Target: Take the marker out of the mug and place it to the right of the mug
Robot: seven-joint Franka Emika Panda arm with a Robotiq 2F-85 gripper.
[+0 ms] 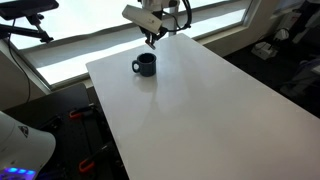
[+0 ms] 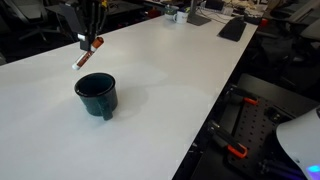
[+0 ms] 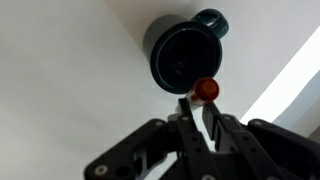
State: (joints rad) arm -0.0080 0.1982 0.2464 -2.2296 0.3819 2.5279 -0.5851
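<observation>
The dark navy mug (image 1: 145, 64) stands on the white table; it also shows in an exterior view (image 2: 97, 95) and in the wrist view (image 3: 184, 52), handle to its side. Its inside looks empty in the wrist view. My gripper (image 2: 91, 42) is shut on the red marker (image 2: 86, 53), which hangs tilted in the air above and behind the mug. In the wrist view the marker's red end (image 3: 206, 90) sticks out between my fingers (image 3: 197, 108), just beside the mug's rim. In an exterior view my gripper (image 1: 151, 38) hovers above the mug.
The white table (image 1: 200, 100) stretches wide around the mug. A window runs along its far side (image 1: 80, 50). Dark objects (image 2: 232, 28) lie at the table's far end. Chairs and equipment stand on the floor beside the table edge (image 2: 250, 130).
</observation>
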